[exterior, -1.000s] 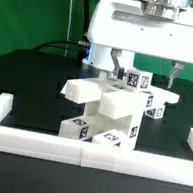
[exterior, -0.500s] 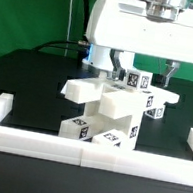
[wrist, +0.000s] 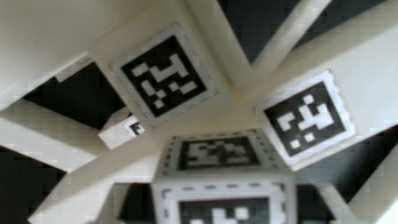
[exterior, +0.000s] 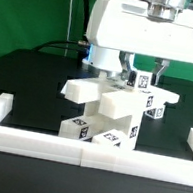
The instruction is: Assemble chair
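The chair (exterior: pixel 104 114) is a stack of chunky white tagged blocks and slabs in the middle of the black table. A small tagged cube-like block (exterior: pixel 137 81) sits on top of it at the back. My gripper (exterior: pixel 141 69) hangs straight over that block with one finger on each side. The jaws are narrow, and a thin gap still shows on the exterior view's right side. In the wrist view the same block (wrist: pixel 222 188) fills the space between the jaws, with tagged chair slabs (wrist: pixel 164 72) behind it. The fingertips are not clear there.
A low white border wall (exterior: pixel 85 154) runs along the front of the table and up both sides. A green curtain (exterior: pixel 37 9) hangs behind. The robot's big white body (exterior: pixel 145 31) hides a small part of the back of the table.
The two fingers have moved inward toward the small top block, from a wide spread to a narrow one. The chair parts have not moved.
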`<action>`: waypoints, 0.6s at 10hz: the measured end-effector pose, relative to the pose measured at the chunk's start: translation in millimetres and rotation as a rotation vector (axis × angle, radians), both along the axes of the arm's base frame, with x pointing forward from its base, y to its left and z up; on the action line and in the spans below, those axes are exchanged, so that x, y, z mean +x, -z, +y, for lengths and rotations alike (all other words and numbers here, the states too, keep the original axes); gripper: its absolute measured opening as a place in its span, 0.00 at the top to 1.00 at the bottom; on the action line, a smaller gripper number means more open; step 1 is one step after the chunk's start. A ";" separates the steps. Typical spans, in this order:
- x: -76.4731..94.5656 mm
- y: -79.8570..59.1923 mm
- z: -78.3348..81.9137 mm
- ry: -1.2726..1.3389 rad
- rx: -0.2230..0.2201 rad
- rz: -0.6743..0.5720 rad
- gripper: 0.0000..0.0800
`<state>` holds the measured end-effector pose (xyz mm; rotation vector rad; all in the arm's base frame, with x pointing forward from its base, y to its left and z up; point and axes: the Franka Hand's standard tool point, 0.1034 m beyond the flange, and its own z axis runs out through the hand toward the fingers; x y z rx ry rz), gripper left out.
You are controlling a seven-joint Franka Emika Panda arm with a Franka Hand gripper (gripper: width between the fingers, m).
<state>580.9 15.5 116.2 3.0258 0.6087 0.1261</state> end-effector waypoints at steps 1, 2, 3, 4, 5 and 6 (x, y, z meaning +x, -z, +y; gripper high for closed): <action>0.0 0.1 0.1 0.018 0.002 -0.001 0.65; 0.0 0.1 0.2 0.102 0.010 -0.004 0.65; 0.0 0.1 0.1 0.190 0.018 -0.007 0.65; -0.1 0.1 0.1 0.255 0.024 -0.009 0.65; -0.1 0.2 0.3 0.311 0.030 -0.011 0.65; -0.1 0.2 0.4 0.399 0.038 -0.014 0.65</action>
